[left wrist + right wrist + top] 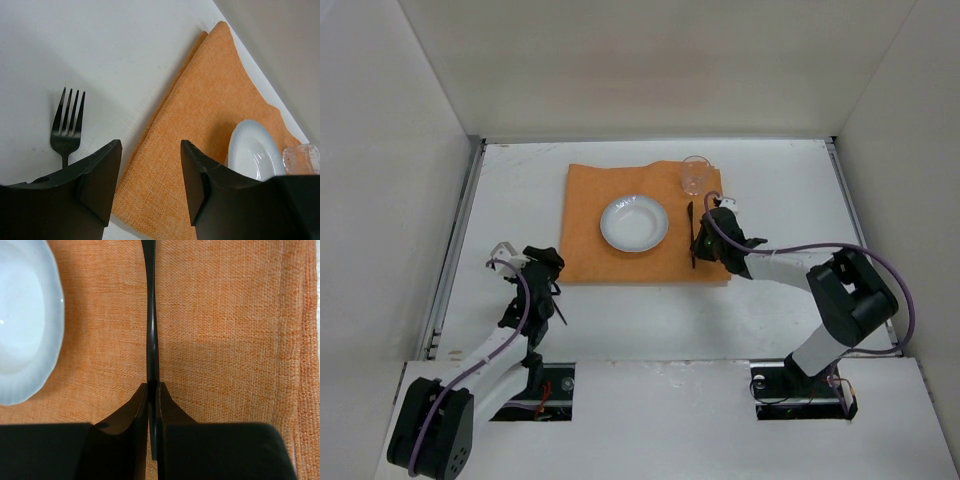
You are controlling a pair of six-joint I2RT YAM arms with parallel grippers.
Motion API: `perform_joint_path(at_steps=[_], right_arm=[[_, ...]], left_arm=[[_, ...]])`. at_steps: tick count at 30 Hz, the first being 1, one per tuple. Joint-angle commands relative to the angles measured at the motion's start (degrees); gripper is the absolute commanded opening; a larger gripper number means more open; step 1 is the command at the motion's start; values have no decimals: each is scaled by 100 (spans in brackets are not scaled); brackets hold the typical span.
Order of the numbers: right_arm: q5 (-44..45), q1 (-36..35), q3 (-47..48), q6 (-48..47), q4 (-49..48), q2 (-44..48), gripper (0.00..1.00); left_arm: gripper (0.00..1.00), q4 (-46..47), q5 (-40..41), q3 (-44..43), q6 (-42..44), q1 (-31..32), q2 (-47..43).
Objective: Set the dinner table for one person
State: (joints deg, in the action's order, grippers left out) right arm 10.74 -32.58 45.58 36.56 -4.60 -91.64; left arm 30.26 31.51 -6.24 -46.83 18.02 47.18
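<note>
The cloth (590, 200), plate (634, 223) and glass (695, 175) sit by the counter's (800, 200) far edge. The right gripper (152, 395) is clamped on a dark utensil (151, 330) beside the plate. The left gripper (150, 145) hangs half open — the fork (66, 125) waits off-cloth.

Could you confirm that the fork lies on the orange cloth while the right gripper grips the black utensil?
Not quite: the left wrist view shows the fork on the bare dinner table beside the orange cloth. The right gripper does grip the black utensil.

The left arm (480, 365) and right arm (850, 295) are white-shelled with black joints (a purple cable (880, 262) along each), their black fingers (95, 185) nearest the orange cloth (585, 220).
</note>
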Motion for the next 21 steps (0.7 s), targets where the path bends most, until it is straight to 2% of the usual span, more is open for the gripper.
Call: perform_joint_path(at_steps=[1, 5, 8, 13, 16, 18, 21], right_arm=[[-37, 89, 100, 264, -313, -135, 7], [-46, 125, 21, 378, -418, -285, 10], [-37, 125, -14, 370, -507, -337, 16], [-20, 98, -137, 326, -454, 4, 40], [85, 98, -242, 142, -375, 487, 50], [235, 98, -295, 45, -296, 839, 55], [480, 28, -366, -262, -252, 1226, 59]], left_arm=[[48, 270, -22, -132, -28, 30, 142], [48, 279, -57, -123, -28, 22, 125], [48, 244, -92, -114, -28, -5, 81], [48, 208, 75, -123, 77, 21, 2], [47, 95, 92, -202, 139, 83, 89], [46, -211, 75, -447, 174, 153, 160], [46, -1255, 171, -982, 218, 311, 186]])
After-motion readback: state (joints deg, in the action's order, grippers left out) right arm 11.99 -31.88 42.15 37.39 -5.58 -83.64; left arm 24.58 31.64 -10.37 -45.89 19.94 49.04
